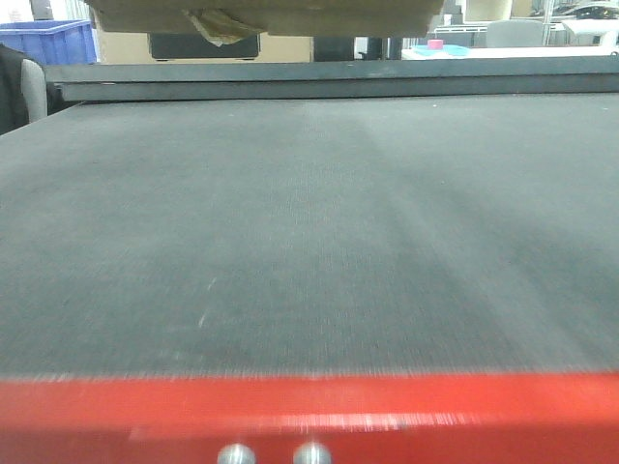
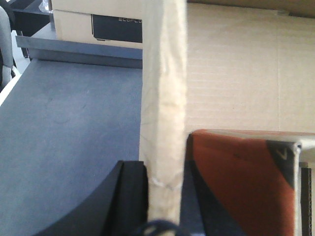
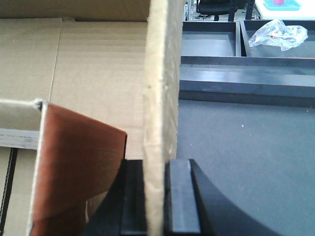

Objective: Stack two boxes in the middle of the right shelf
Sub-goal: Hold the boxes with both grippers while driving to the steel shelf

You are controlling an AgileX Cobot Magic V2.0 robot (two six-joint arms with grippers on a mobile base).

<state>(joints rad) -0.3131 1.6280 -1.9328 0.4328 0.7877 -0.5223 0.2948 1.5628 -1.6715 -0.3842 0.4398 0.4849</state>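
Firmly, left end effector (image 2: 165, 199) and right end effector (image 3: 156, 196) pinch opposite box (image 2: 236, 69) walls.

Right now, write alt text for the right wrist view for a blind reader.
Two black fingers pinch the upright wall of an open cardboard box. Box interior fills the left; a dark grey mat and a crumpled plastic bag lie right.

Front view: box (image 1: 261, 14) is placed at the upper edge, above mat (image 1: 309, 242); bin (image 1: 48, 39) is set at upper left, behind mat; two rivets (image 1: 274, 454) are set below mat, at the bottom edge. Wrist views: box wall is held mid-frame within left gripper (image 2: 162, 196) and right gripper (image 3: 156, 196); bag (image 3: 278, 34) is located at upper right of the right wrist view.
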